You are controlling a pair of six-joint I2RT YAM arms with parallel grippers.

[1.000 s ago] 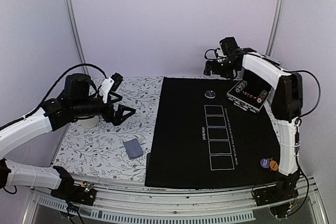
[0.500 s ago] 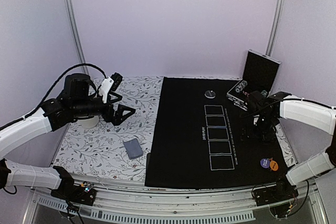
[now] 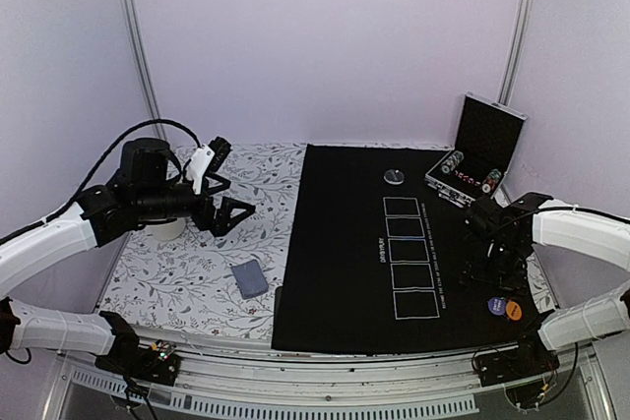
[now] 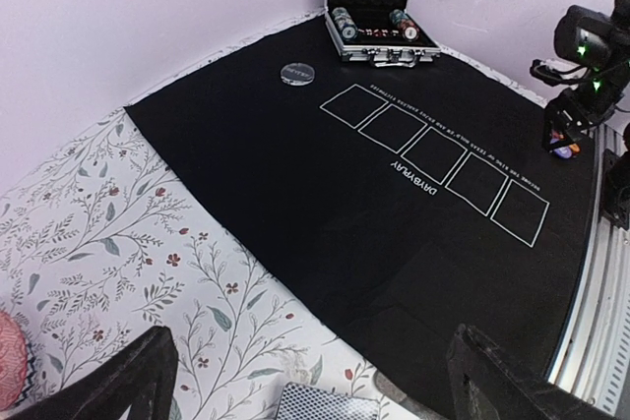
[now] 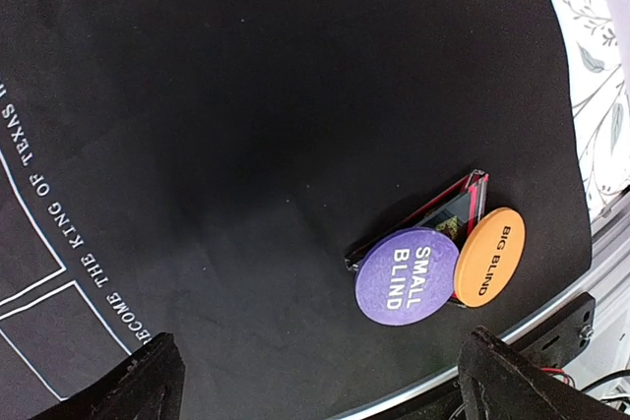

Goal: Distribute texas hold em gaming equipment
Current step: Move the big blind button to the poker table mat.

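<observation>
Two button discs, a purple disc (image 5: 407,275) lettered SMALL BLIND and an orange disc (image 5: 489,256) lettered BIG BLIND, lie side by side at the near right corner of the black mat (image 5: 246,125). Their rims touch or slightly overlap; which of the two cannot be told. Both rest partly on a red-edged marker (image 5: 471,194), which pokes out behind them.

Handling, as judged: the discs look thin, stiff, light and smooth — likely to slide on the cloth rather than lift. Lying flat they would offer little edge. Where the marker props them up, the raised rim is the better place to take hold, one disc at a time, fingers across the rim. The marker looks small and may shift if a disc is dragged over it.

The right gripper (image 5: 323,341) hangs above the mat with its jaws spread wide and nothing between them. The discs sit ahead of the fingertips, nearer the right-hand finger in the wrist view, apart from both fingers.

Remaining equipment: a silver disc (image 3: 394,176) lies on the far part of the mat, near the open case (image 3: 489,135). Striped chips (image 3: 471,181) sit in rows inside that case. A deck of cards (image 3: 250,278) lies face down on the flowered cloth (image 3: 177,263), just left of the mat.

The left gripper (image 4: 313,346) is raised over the flowered cloth — jaws spread, empty — with the deck just below its fingers in the wrist view.
</observation>
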